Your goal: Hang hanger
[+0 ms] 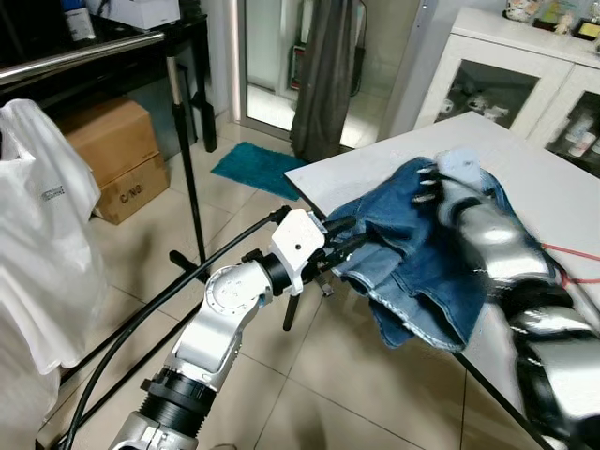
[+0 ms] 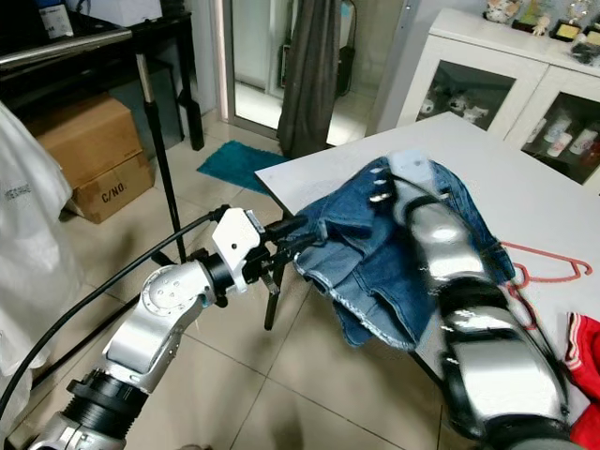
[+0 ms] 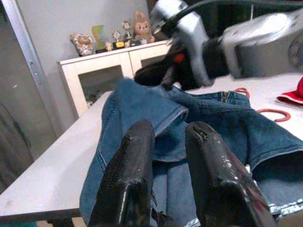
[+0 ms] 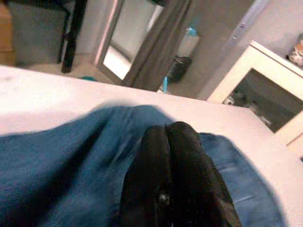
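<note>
A red wire hanger lies flat on the white table, to the right of a heaped blue denim garment that droops over the table's front edge. My left gripper reaches in from the floor side. Its fingers stand a narrow gap apart at the denim's near hem. My right gripper sits on top of the heap, blurred. Its fingers are pressed together into the fabric, which rises to a peak there. The rack's metal bar runs across the upper left.
A white garment hangs from the rack at the far left, with the rack's black pole beside it. Cardboard boxes and a teal mat lie on the tiled floor. A white glass-door cabinet stands behind the table. Red cloth lies beside the hanger.
</note>
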### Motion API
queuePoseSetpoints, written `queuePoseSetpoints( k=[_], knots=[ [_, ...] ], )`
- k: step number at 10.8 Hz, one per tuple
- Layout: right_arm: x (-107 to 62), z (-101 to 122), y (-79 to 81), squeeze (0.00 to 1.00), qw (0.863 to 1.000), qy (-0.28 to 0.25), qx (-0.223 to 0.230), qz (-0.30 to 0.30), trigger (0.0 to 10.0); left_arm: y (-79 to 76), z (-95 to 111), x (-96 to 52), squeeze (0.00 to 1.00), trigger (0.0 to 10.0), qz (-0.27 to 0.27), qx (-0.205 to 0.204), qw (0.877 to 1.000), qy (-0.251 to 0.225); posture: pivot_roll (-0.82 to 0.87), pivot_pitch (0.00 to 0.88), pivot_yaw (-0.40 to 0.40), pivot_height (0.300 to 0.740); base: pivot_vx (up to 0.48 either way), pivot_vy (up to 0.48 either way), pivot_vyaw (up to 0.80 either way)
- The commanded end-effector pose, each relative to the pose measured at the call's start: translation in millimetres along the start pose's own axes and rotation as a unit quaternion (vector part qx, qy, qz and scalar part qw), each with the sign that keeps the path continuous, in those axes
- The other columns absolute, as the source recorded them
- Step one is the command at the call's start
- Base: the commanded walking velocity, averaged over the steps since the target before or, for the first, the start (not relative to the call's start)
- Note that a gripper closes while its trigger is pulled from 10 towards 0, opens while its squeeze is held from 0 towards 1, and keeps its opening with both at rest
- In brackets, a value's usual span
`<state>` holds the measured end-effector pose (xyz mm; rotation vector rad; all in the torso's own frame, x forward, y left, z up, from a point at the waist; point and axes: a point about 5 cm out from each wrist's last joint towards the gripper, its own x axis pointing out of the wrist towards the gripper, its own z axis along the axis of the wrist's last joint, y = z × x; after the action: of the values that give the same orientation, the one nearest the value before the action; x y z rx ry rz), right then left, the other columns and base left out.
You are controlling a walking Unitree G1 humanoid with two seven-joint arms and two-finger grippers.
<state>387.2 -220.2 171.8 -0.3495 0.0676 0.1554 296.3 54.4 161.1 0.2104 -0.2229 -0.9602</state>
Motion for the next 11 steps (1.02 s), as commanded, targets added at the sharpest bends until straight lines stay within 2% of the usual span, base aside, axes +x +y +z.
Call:
queuePoseSetpoints(
  k=[1, 2, 3, 5, 6, 8, 9, 11],
  knots=[
    [-5.0, -0.5, -5.0, 0.00, 1.000, 0.003, -0.008, 0.030, 10.0, -2.5, 3.6, 4.1, 0.00, 10.0, -0.012, 0.005, 1.000, -0.006, 0.12, 0.031, -0.077, 0.740, 0.000, 0.000, 0.00],
    [-13.5, -4.9, -8.5, 0.00, 0.995, 0.020, -0.050, 0.081, 10.0, -3.0, 3.7, 4.7, 0.00, 10.0, -0.014, 0.005, 1.000, -0.006, 0.11, 0.029, -0.077, 0.740, 0.000, 0.000, 0.00],
    [-31.3, -12.8, -14.8, 0.00, 0.977, 0.057, -0.112, 0.172, 10.0, -2.6, 4.5, 5.8, 0.00, 10.0, -0.017, 0.006, 1.000, -0.008, 0.10, 0.030, -0.077, 0.740, 0.000, 0.000, 0.00],
    [-44.9, -17.3, -29.5, 0.00, 0.965, 0.101, -0.136, 0.202, 10.0, -4.2, 2.9, 4.8, 0.00, 10.0, -0.023, 0.006, 1.000, -0.005, 0.10, 0.038, -0.068, 0.740, 0.000, 0.000, 0.00],
    [-49.5, -19.8, -28.8, 0.00, 0.959, 0.111, -0.140, 0.221, 10.0, -5.0, 2.8, 4.4, 0.00, 10.0, -0.026, 0.006, 1.000, -0.004, 0.10, 0.038, -0.068, 0.740, 0.000, 0.000, 0.00],
    [-66.7, -30.7, -19.8, 0.00, 0.926, 0.151, -0.161, 0.307, 9.9, -3.5, 3.3, 2.5, 0.00, 10.0, -0.027, 0.007, 1.000, -0.002, 0.12, 0.044, -0.065, 0.740, 0.000, 0.000, 0.00],
    [-67.7, -33.1, -17.5, 0.00, 0.915, 0.160, -0.176, 0.325, 10.0, -3.6, 2.8, 0.4, 0.00, 10.0, -0.027, 0.008, 1.000, 0.000, 0.12, 0.044, -0.066, 0.740, 0.000, 0.000, 0.00],
    [-68.0, -39.7, -10.4, 0.00, 0.905, 0.173, -0.184, 0.342, 10.0, -3.2, 2.9, -0.6, 0.00, 10.0, -0.026, 0.009, 1.000, 0.001, 0.13, 0.045, -0.069, 0.740, 0.000, 0.000, 0.00]
  ],
)
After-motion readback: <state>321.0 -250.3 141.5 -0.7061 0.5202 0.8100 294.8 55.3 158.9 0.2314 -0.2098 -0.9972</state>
